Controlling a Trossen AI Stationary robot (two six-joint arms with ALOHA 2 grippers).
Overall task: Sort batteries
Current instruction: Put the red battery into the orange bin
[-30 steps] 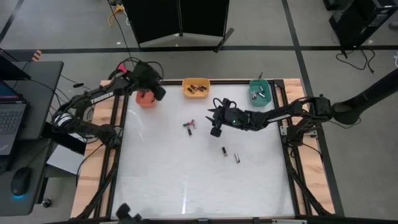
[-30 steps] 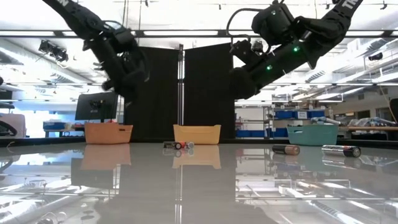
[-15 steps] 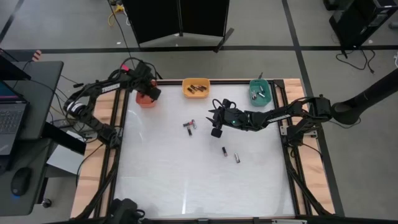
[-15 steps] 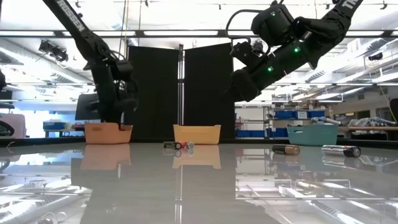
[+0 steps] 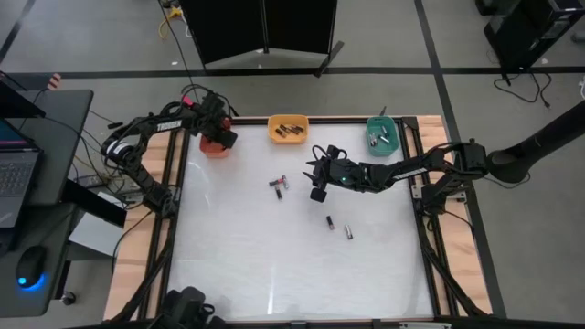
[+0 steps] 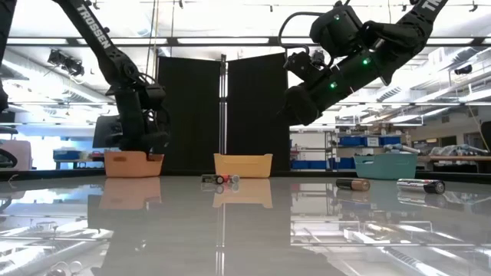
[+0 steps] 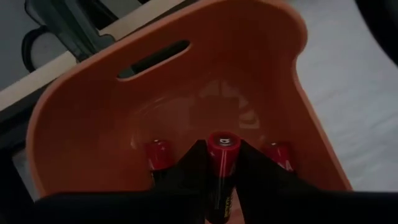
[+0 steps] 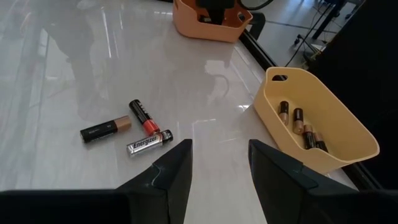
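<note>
A lab; ceiling strip lights (image 6: 230, 40), shelving with blue storage bins (image 6: 360, 141), a black partition (image 6: 222, 115).

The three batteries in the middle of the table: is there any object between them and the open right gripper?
Nothing visible. The right gripper hangs open above bare table, and the three batteries lie in front of it, uncovered. The yellow bin stands off to one side.

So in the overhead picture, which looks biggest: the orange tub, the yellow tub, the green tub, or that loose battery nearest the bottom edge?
1. Yellow plastic tub and teal-green plastic tub: too alike to rank.
2. Orange plastic tub: partly hidden by the left arm, so unsure.
3. Small silvery cylindrical battery: smallest.
</note>
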